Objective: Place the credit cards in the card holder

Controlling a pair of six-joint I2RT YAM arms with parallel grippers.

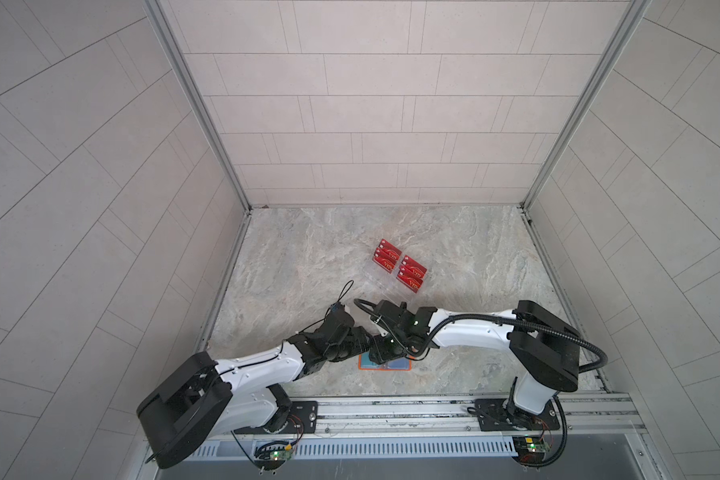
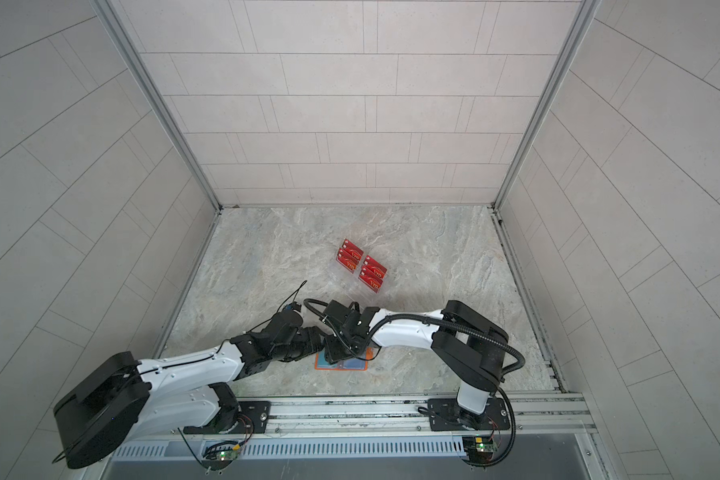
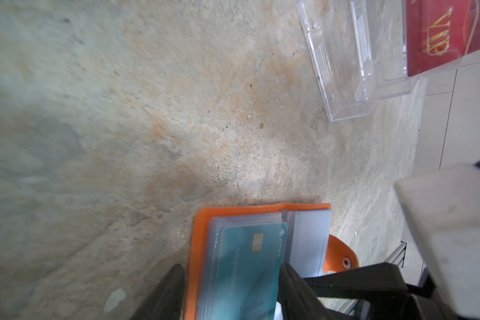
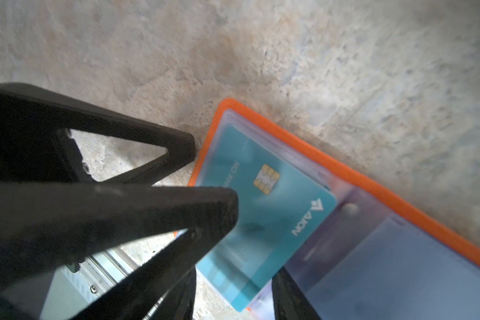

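The orange card holder (image 1: 404, 366) (image 2: 360, 366) lies open near the table's front, mostly hidden under both wrists in both top views. Its clear sleeves show a teal-blue credit card (image 3: 247, 263) (image 4: 274, 221) with a gold chip, one end sticking out past the holder's edge. My left gripper (image 3: 230, 266) is open, one finger beside the holder's orange edge (image 3: 198, 221) and the other at the card's far side. My right gripper (image 4: 234, 270) is open, its jaws either side of the card's protruding end. Red VIP credit cards (image 1: 412, 270) (image 2: 372, 270) stand farther back.
The red cards sit in a clear acrylic tiered rack (image 3: 344, 83), whose front tiers hold nothing. The left gripper's fingers (image 4: 205, 210) cross close in front of the right wrist camera. Bare marble tabletop (image 1: 308, 257) lies to the left and right, with walls on three sides.
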